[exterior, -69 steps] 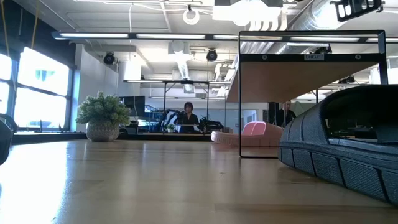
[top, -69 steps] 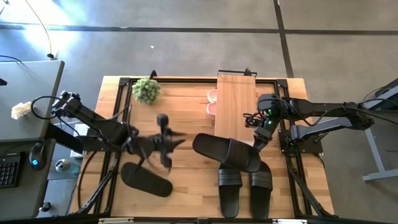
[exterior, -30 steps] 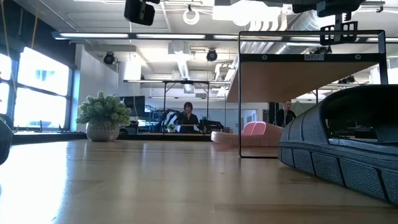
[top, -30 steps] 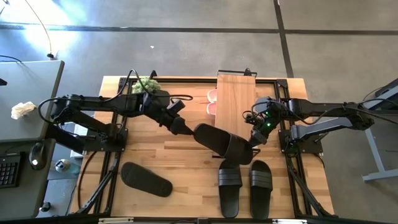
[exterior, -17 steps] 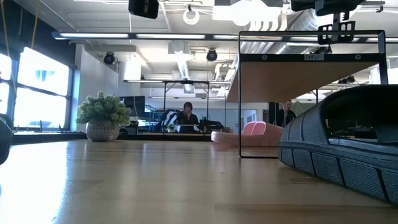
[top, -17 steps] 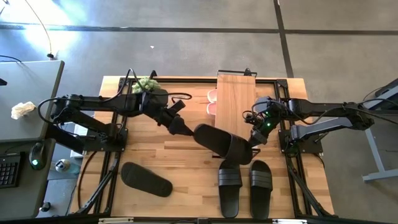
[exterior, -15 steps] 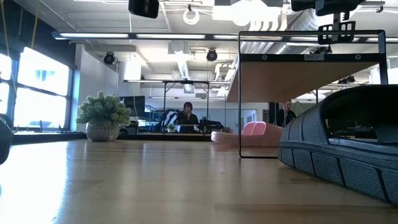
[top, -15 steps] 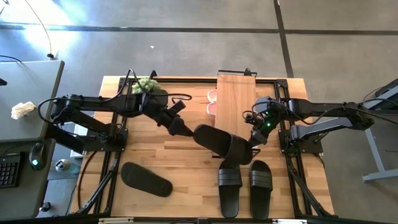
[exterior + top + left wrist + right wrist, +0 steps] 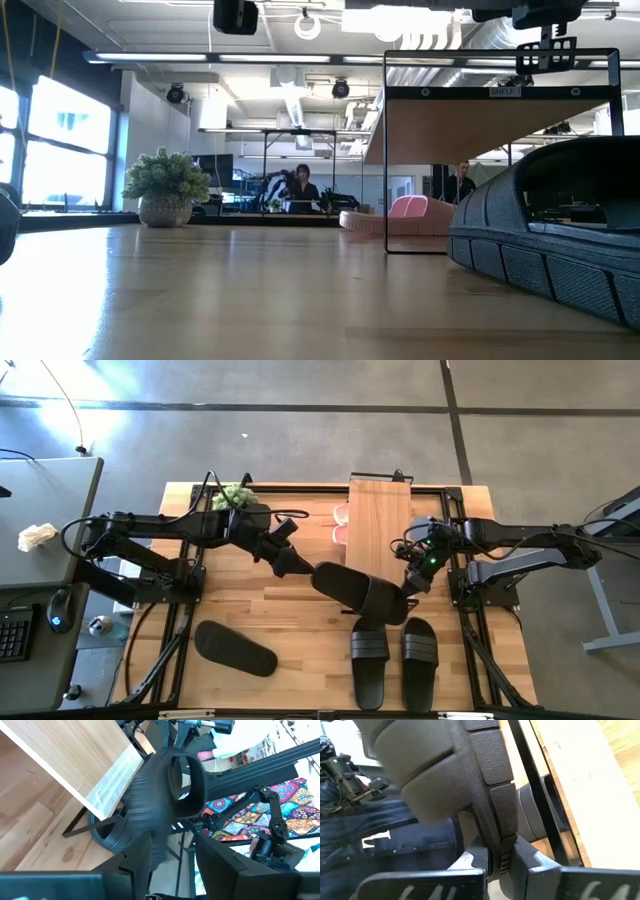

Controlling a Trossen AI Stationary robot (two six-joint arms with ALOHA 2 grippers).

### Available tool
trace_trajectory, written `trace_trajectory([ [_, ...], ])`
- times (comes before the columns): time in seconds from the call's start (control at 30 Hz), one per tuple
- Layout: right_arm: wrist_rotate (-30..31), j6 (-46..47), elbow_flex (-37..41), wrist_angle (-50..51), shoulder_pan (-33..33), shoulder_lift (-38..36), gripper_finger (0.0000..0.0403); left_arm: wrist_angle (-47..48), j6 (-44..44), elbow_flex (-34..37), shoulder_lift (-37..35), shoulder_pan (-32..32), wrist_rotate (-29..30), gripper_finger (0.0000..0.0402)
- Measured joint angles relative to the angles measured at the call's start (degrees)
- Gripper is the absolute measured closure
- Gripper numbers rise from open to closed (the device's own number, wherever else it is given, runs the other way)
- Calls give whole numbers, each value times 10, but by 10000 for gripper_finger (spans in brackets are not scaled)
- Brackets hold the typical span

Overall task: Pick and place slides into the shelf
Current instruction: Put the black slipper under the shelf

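- While my right gripper is holding one black slide beside the shelf, it is looking light and flexible.
- Right gripper is pinching its sole edge; left gripper is open at the opposite end.

black slides: 4 | pink slides: 2 | shelf: 1 | potted plant: 1

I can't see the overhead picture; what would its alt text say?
Two dark robot arms have one black ribbed slide sandal between them above a wooden table: the left gripper open at one end, the right gripper holding the other, beside a light-wood shelf. Three more black slides lie on the table, and pink ones peek out from under the shelf.
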State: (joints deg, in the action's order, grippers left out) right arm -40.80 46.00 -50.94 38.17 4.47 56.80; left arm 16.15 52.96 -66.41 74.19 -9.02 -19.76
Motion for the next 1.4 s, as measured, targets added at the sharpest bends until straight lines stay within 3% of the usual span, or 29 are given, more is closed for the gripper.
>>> trace_trajectory([
  [0.4, -3, -11, 0, -3, 0, -2, 390, 5, 13, 0, 9, 0, 2, 149],
  [0.63, -3, -13, 0, -9, 0, -2, 390, 17, 9, 0, 17, 0, 12, 118],
  [0.93, 1, -8, 0, -65, 0, -2, 390, -46, 35, 0, 58, 0, -35, 139],
  [1.4, 5, 4, 0, -50, 0, -1, 390, -64, 45, 0, 58, 0, -50, 239],
])
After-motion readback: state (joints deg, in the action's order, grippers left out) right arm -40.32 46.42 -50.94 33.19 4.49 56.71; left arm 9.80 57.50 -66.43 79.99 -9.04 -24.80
